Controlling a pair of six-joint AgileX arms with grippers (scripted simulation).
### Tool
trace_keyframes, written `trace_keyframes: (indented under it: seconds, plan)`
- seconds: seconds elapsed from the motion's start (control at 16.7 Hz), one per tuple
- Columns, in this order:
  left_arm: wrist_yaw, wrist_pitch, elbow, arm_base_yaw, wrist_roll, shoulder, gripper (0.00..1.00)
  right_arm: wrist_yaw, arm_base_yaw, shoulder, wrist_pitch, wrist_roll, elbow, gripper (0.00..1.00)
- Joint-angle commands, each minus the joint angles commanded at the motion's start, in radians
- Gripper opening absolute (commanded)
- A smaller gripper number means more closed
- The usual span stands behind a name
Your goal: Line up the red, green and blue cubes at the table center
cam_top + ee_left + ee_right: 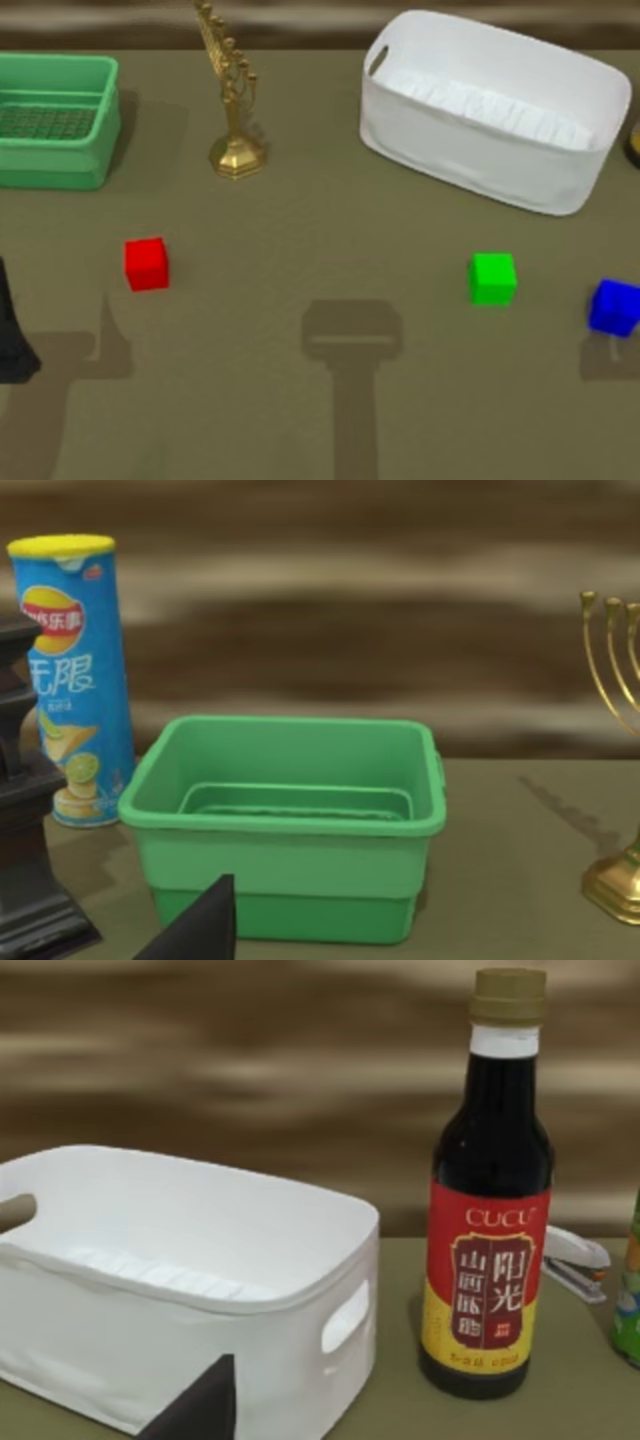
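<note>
On the olive table (300, 230), seen from above, the green cube (493, 278) sits right of center. The blue cube (613, 307) lies near it to the right; the red cube (146, 264) is well apart on the left. Each gripper appears in part in its wrist view.

The left wrist view faces a green basket (285, 825), a chip can (75, 680) beside it.

The right wrist view faces a white bin (190, 1290) and a sauce bottle (490, 1200). Whether either gripper is open cannot be told.
</note>
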Motion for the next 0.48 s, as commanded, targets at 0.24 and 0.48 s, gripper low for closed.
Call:
trace_keyframes:
  seconds: [0.24,0.48]
  plan:
    - [0.002,-0.017,0.03,-0.006,-0.008,0.031,1.0,0.0,0.0,0.0,0.0,0.0,0.0,1.0]
    - [0.007,-0.123,0.202,-0.033,-0.049,0.221,1.0,0.0,0.0,0.0,0.0,0.0,0.0,1.0]
